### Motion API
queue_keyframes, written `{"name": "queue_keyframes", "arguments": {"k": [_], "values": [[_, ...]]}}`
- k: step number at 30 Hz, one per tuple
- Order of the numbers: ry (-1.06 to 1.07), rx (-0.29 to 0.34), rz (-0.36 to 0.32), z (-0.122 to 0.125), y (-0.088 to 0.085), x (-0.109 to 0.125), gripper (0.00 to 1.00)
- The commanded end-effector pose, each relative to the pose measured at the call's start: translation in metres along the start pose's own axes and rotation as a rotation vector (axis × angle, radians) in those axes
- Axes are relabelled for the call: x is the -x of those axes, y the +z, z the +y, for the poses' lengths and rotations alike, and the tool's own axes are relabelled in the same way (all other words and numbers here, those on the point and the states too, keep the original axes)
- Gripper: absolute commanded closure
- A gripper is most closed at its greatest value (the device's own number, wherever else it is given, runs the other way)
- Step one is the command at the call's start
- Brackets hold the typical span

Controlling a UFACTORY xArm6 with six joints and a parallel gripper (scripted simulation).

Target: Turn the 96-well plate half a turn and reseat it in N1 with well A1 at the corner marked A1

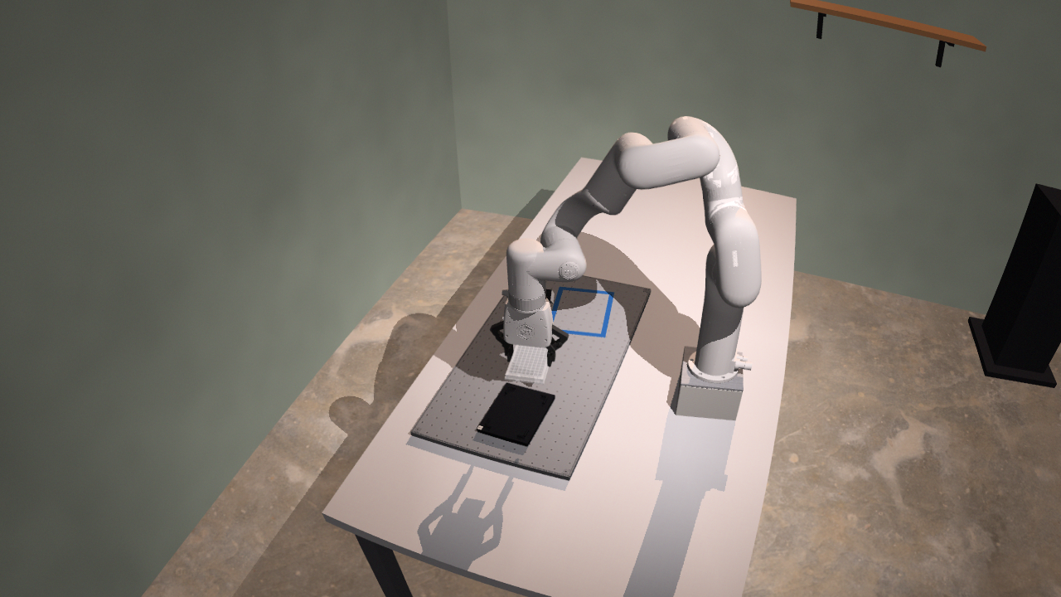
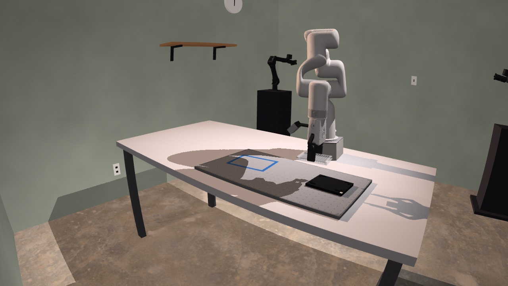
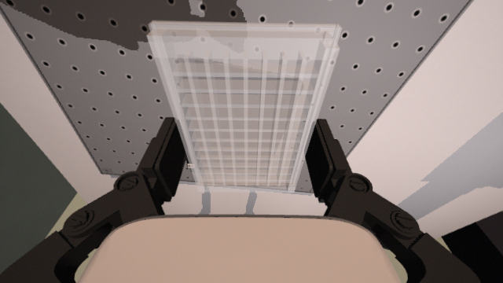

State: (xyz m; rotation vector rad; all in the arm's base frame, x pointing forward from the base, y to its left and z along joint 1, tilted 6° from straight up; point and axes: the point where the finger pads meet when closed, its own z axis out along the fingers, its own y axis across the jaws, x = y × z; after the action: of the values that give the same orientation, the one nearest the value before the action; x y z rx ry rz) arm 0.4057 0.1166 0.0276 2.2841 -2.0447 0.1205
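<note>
— Exterior view: where did things stand?
— Over the perforated deck (image 2: 291, 197), the arm carried the 96-well plate (image 3: 245, 106) clear of nest N1 (image 2: 329, 184), which lay bare.
— And the gripper (image 3: 247, 157)?
— Jaws pinched the plate's long sides. I judged the half turn came next, then reseating.
</note>
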Motion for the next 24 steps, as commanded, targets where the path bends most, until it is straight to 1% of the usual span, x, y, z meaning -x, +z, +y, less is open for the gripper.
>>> {"name": "queue_keyframes", "arguments": {"k": [1,4,6,21,24], "values": [[0.0,-0.004,-0.001,0.0,-0.001,-0.01,1.0],[0.0,-0.004,-0.001,0.002,-0.001,-0.02,1.0],[0.0,-0.004,-0.001,0.002,-0.001,-0.02,1.0],[0.0,-0.004,-0.001,0.012,0.001,-0.069,1.0],[0.0,-0.004,-0.001,0.013,0.001,-0.072,1.0]]}}
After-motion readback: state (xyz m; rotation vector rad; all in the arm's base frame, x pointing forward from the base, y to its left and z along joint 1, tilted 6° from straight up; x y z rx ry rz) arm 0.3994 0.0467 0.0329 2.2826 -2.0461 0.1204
